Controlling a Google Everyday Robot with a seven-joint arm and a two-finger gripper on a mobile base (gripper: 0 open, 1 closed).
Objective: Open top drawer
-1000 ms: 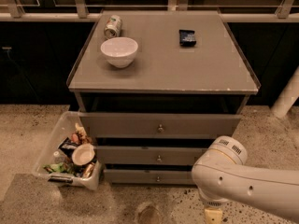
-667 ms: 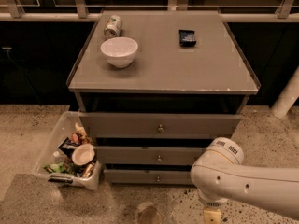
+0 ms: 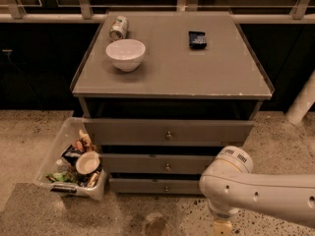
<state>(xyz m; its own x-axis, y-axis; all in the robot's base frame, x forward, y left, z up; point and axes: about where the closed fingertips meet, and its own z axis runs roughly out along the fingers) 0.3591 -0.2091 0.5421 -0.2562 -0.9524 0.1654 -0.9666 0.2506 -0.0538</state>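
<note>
The top drawer [image 3: 206, 131] sits just under the grey counter [image 3: 187, 73], the widest of 3 grey fronts, with 1 small round knob [image 3: 169, 135] at its middle. A dark gap runs between its upper edge and the counter slab. From this high angle I cannot tell whether the front is flush or drawn out a little, and none of its inside shows. The 2 slimmer drawer fronts [image 3: 147, 163] lie below it, and the right end of each is hidden behind the white arm [image 3: 256, 193].

The arm comes in from the lower right corner and is cut off by the right and bottom edges. Under its rounded wrist joint a pale yellowish stub of the claw [image 3: 222, 227] points down at the floor [image 3: 29, 132], in front of the drawers' right side and well apart from the knob. The frame edge crops most of it, so I cannot tell whether the claw is open or closed.

On the counter stand a white bowl [image 3: 126, 53], a can [image 3: 118, 27] lying on its side just behind it, and a small dark packet [image 3: 197, 39] toward the back right. A clear bin [image 3: 58, 146] of mixed rubbish rests on the floor against the counter's left side; its contents are too jumbled to name
</note>
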